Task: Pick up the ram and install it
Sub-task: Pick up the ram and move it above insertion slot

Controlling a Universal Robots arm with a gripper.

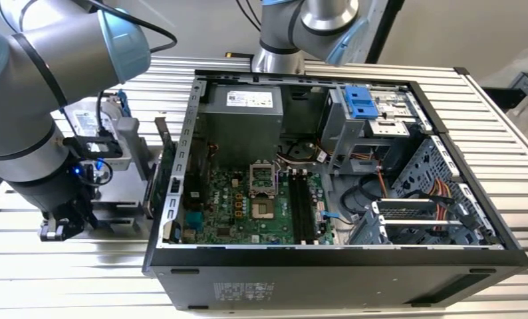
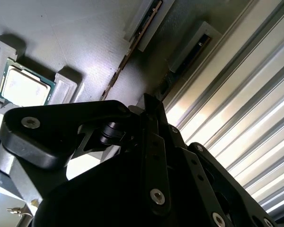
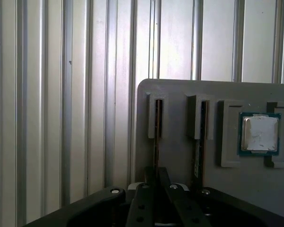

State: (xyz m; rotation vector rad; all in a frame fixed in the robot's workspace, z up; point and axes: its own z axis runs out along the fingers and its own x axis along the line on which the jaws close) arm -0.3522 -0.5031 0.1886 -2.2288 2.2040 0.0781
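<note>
The gripper (image 3: 156, 172) pinches one end of the ram (image 3: 157, 124), standing on edge along its gray holder (image 3: 179, 158) slot.

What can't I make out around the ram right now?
- Ram: first wrist view, lower end behind the tool.
- Other stick: same view, lower end behind the tool.
- Processor: second wrist view, edges behind holder ribs.
- Motherboard slots: exterior view, latches too small.
</note>
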